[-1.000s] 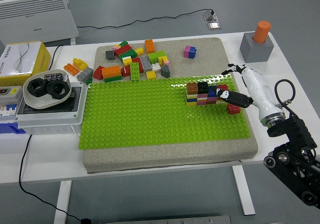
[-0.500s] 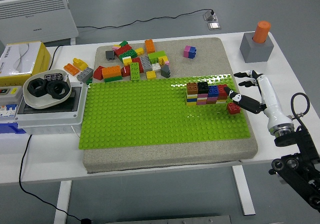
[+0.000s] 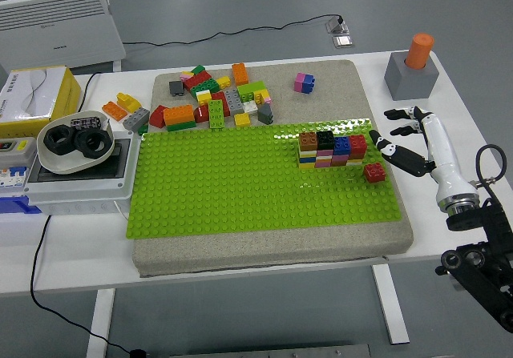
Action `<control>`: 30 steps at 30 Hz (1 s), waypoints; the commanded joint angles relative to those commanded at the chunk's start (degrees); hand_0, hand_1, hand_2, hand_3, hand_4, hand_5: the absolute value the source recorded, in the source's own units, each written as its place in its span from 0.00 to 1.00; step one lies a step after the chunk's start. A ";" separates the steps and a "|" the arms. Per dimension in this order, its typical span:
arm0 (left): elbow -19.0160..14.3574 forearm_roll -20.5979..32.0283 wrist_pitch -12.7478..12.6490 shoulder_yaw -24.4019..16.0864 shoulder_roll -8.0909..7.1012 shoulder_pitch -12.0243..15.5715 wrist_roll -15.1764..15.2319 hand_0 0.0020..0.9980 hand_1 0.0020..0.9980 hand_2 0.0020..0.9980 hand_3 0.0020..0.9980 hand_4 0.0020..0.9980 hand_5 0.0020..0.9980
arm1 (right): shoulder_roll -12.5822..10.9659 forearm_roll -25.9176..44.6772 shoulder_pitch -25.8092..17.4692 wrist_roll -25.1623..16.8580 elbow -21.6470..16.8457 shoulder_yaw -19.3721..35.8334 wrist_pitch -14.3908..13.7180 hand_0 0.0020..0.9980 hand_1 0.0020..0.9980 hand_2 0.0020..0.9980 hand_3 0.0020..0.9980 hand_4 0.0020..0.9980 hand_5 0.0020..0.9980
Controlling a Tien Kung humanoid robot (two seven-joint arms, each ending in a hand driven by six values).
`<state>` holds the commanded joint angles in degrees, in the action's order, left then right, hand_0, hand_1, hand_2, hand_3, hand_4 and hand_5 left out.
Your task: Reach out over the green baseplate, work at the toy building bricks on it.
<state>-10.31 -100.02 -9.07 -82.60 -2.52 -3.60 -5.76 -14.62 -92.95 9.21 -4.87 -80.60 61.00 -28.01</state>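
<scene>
Right hand [image 3: 409, 138] off the green baseplate [image 3: 240, 182], fingers spread and empty; red brick [image 3: 373, 172] light, rigid, slick, best pinched across its sides.

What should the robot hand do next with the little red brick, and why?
Probably reach left again and pinch the loose red brick. The right hand hovers open and empty just off the green baseplate, and that brick sits alone beside the brick wall.
</scene>
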 joint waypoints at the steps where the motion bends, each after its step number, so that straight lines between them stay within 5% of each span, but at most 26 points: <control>1: 0.00 0.29 -0.01 0.29 -0.03 -0.02 0.09 0.71 0.42 0.44 0.49 0.37 0.00 | 0.07 -0.08 0.08 0.05 -0.08 -0.15 0.02 0.60 0.50 0.65 0.63 0.80 0.41; 30: 0.00 -1.34 -0.86 -1.82 -1.03 -1.64 0.65 0.71 0.42 0.44 0.48 0.36 0.05 | 1.02 0.81 0.20 -0.49 -0.66 -1.59 0.17 0.60 0.51 0.65 0.62 0.75 0.38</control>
<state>-10.31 -101.36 -9.93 -84.41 -3.56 -5.24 -5.11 -13.61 -92.14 9.41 -5.36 -81.26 59.41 -27.83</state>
